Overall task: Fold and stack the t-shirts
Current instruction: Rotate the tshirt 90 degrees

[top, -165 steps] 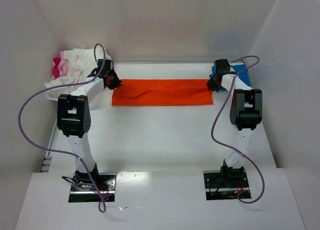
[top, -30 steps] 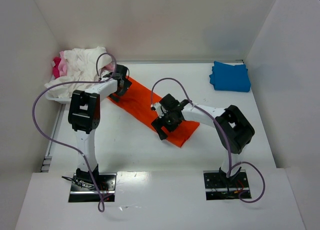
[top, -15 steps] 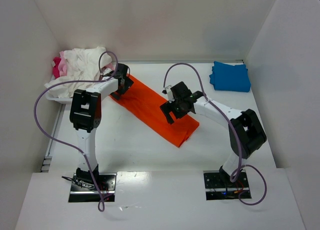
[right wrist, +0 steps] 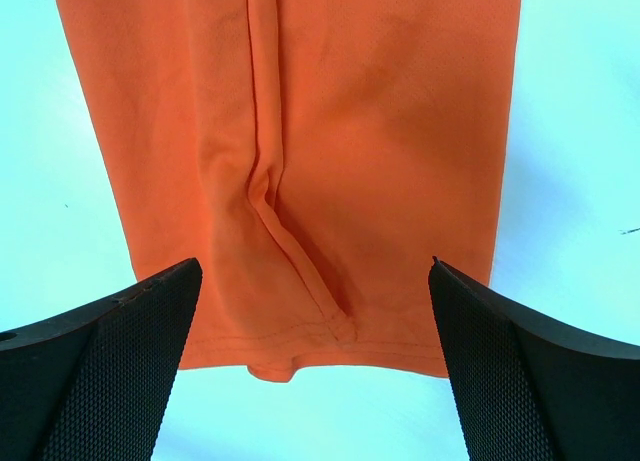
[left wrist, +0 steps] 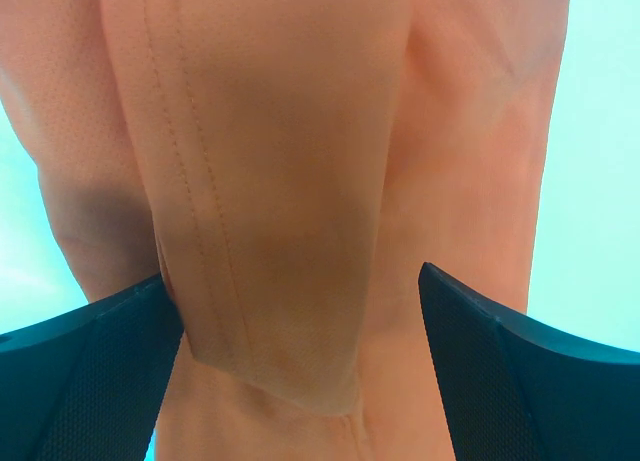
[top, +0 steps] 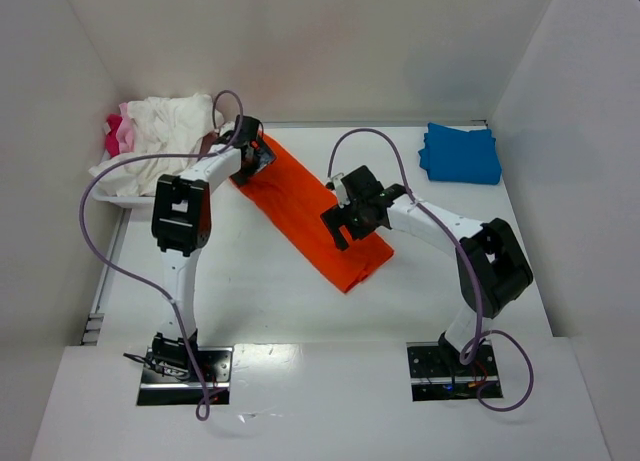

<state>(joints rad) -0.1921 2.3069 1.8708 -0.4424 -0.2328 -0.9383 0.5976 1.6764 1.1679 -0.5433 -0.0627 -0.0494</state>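
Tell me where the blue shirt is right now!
In the top view, the blue t-shirt lies folded at the far right corner of the table, well apart from the orange t-shirt stretched across the middle.

The orange t-shirt ran off both wrist views at 12 o'clock; the left gripper covered its far end; white shirts hid most of the pink shirt.
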